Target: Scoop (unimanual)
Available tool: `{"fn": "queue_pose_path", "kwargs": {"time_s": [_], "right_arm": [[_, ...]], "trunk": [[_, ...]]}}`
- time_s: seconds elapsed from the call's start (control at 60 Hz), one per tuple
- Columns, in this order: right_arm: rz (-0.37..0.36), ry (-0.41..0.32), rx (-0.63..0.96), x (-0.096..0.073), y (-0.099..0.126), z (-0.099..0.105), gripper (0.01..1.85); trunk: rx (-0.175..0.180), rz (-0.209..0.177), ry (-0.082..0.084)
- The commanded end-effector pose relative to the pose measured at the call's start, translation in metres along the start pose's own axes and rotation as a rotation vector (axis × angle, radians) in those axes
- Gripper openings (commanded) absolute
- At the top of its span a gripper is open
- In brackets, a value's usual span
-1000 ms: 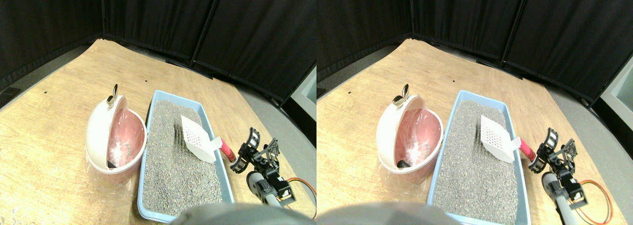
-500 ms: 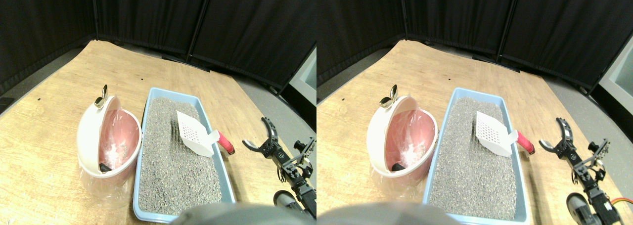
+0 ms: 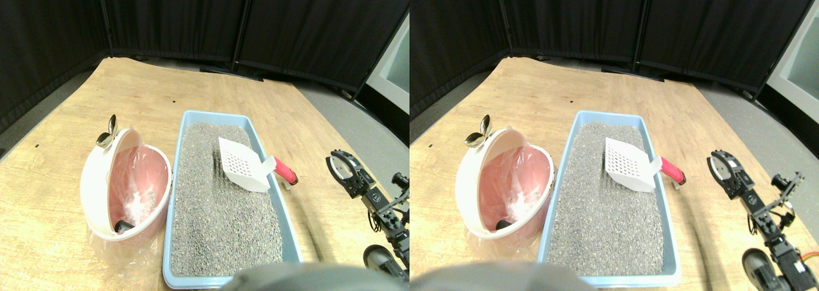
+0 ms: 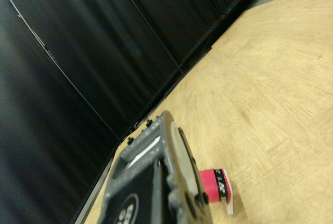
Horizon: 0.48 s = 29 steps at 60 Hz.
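A light blue litter tray (image 3: 282,209) full of grey litter lies in the middle of the wooden floor. A white slotted scoop (image 3: 240,165) rests on the litter, and its red handle (image 3: 285,172) sticks out over the tray's right rim. My right gripper (image 3: 342,166) hovers to the right of the handle, apart from it and holding nothing. In the wrist view the handle's red end (image 4: 214,181) shows just past the dark jaw. A white bin with a pink inside and a clear liner (image 3: 125,182) stands against the tray's left side.
A small dark lump (image 3: 123,226) lies at the bottom of the bin, and a shiny metal knob (image 3: 107,132) sits on its tilted lid. Black curtains (image 3: 192,22) close the back. Grey floor (image 3: 371,131) lies beyond the wooden board's right edge.
The camera has shifted. My gripper has drawn away to the right from the red handle's end and has turned on its wrist. The scoop, tray and bin stay put.
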Motion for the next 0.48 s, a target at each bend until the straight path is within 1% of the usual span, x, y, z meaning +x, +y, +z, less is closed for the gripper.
{"fn": "queue_pose_path", "kwargs": {"time_s": [0.017, 0.133, 0.15, 0.2, 0.35, 0.483], "right_arm": [[0.035, -0.02, -0.024, -0.003, 0.007, 0.008, 0.06], [0.026, -0.013, -0.032, -0.008, 0.01, 0.008, 0.06], [0.025, -0.012, -0.031, -0.008, 0.01, 0.008, 0.06], [0.016, -0.013, -0.028, -0.01, 0.013, 0.007, 0.06], [0.037, -0.015, -0.005, -0.011, 0.017, 0.004, 0.06], [0.031, -0.023, 0.0, -0.012, 0.02, 0.003, 0.06]], "trunk": [[-0.004, -0.02, -0.028], [-0.004, -0.02, -0.028], [0.002, -0.025, -0.028], [0.002, -0.026, -0.026], [0.002, -0.031, -0.025], [0.003, -0.032, -0.027]]}}
